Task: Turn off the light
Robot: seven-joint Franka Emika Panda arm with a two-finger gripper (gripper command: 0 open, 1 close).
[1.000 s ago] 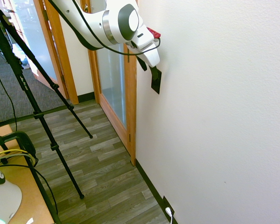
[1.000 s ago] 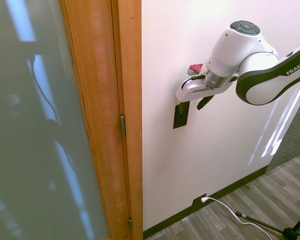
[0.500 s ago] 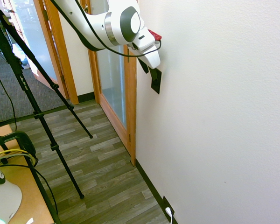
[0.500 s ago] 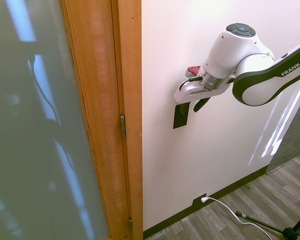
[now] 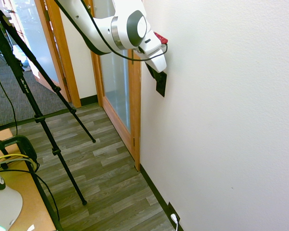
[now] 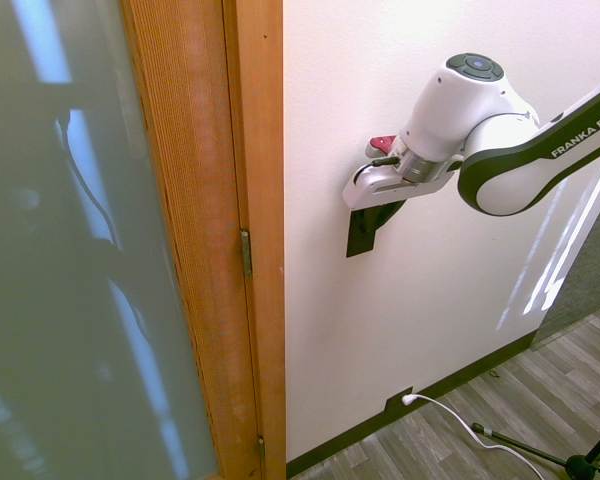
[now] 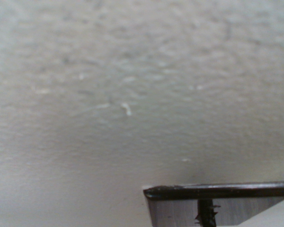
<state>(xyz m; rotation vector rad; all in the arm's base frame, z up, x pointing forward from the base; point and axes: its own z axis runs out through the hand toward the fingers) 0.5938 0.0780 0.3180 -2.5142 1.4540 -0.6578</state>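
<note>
switch plate [image 5: 161,83]: small black upright rectangle on the white wall [image 5: 221,120], just beside the wooden door frame [image 5: 135,110]; in the second exterior view [image 6: 361,232] its upper part is hidden behind the gripper.
gripper [image 5: 156,72]: at the top of the switch plate, angled down toward it; the dark fingers overlap the black plate, so i cannot tell whether they are spread or pressed together, nor whether they touch it.
arm [image 5: 111,26]: white, reaching to the switch plate from the door side in the first exterior view; in the second it comes from the far side [image 6: 500,150].
wrist view: mostly blurred textured wall [image 7: 132,94], with the dark top edge of the switch plate [image 7: 217,190] low in the picture.
outlet plate [image 5: 171,211]: dark, down at the baseboard, well below the switch plate, with a white plug [image 5: 174,218] in it; also seen from the other side [image 6: 398,402].
door [image 5: 113,72]: frosted glass in the wooden frame, beside the switch plate.
floor [image 5: 101,178]: grey-brown planks, far below the switch plate.
</note>
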